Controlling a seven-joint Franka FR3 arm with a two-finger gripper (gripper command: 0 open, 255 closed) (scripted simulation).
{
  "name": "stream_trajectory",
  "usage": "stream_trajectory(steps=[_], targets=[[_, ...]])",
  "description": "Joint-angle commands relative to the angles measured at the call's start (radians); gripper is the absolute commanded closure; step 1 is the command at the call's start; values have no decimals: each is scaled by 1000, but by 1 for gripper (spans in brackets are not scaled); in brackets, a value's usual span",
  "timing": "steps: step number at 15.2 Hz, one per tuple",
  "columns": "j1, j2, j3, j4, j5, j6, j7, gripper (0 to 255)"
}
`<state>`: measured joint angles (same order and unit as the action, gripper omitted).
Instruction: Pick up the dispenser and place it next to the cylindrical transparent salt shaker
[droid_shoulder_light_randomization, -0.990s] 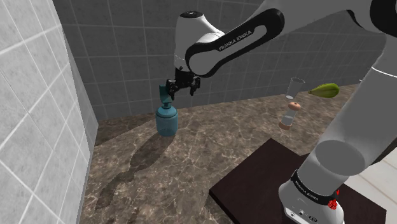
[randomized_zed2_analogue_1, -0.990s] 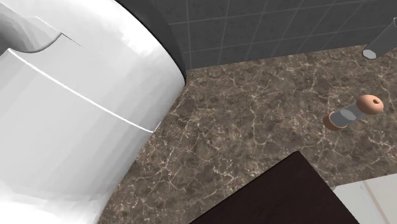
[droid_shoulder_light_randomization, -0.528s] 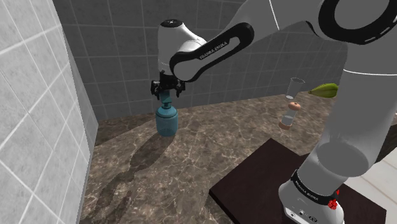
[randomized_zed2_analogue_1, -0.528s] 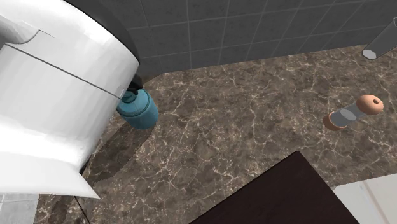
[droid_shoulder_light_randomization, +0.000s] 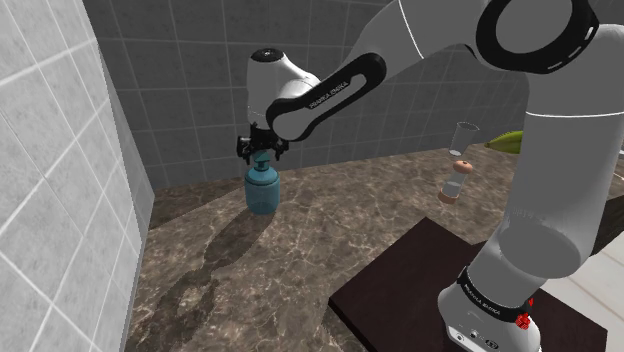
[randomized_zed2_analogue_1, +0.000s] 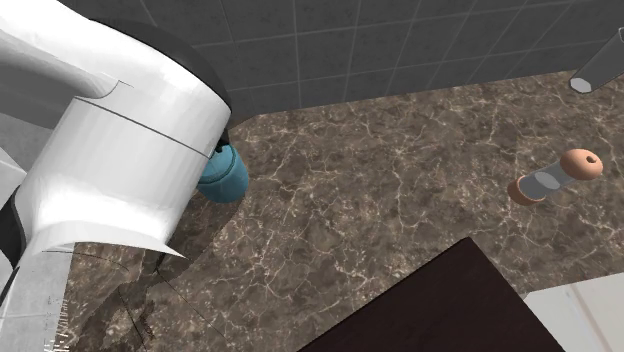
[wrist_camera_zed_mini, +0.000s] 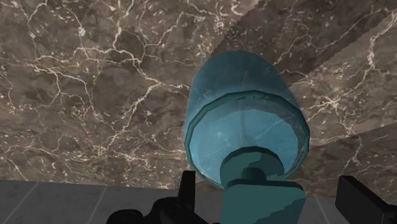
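Walls: a dark grey tiled wall (droid_shoulder_light_randomization: 190, 80) stands behind the counter, and a paler tiled wall (droid_shoulder_light_randomization: 50, 180) runs down the shoulder view's left.
Counter: a brown stone-patterned countertop (droid_shoulder_light_randomization: 330, 230) with pale veins spreads across the scene and carries everything on it.
Arm: the white arm (droid_shoulder_light_randomization: 440, 40) rises from the shoulder view's lower right and arches over to the left, coming down near the back wall. In the second exterior view its white shell (randomized_zed2_analogue_1: 120, 170) is large at the left and hides part of the dispenser.
Stand: a dark box (droid_shoulder_light_randomization: 400, 290) sits under the arm's base at the counter's near edge.
Dispenser: a teal dispenser (droid_shoulder_light_randomization: 262, 188) with a round body and a darker pump head stands upright on the counter near the back wall, towards the shoulder view's left. It is well apart from the salt shaker.
Salt shaker: a see-through cylinder with brownish ends (droid_shoulder_light_randomization: 455, 182) stands on the counter at the shoulder view's right.
Other items: a pale clear cylinder (droid_shoulder_light_randomization: 466, 137) is just behind the shaker, and a green object (droid_shoulder_light_randomization: 510, 141) lies beside it, partly hidden by the arm.
Gripper: the black gripper (droid_shoulder_light_randomization: 259, 152) hangs straight above the dispenser, level with its pump head.
Fingers: in the wrist view the two black fingers (wrist_camera_zed_mini: 188, 188) stand wide apart on either side of the pump head, with a gap showing at each side. They hold nothing.
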<state>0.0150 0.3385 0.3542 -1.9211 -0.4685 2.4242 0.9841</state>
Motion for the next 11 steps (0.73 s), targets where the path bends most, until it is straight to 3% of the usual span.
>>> stream_trajectory(steps=[1,6,7,11], targets=[[1,5,-1,3,-3,2,2,0],[1,5,-1,3,-3,2,2,0],[1,5,-1,3,-3,2,2,255],[1,5,-1,3,-3,2,2,255]])
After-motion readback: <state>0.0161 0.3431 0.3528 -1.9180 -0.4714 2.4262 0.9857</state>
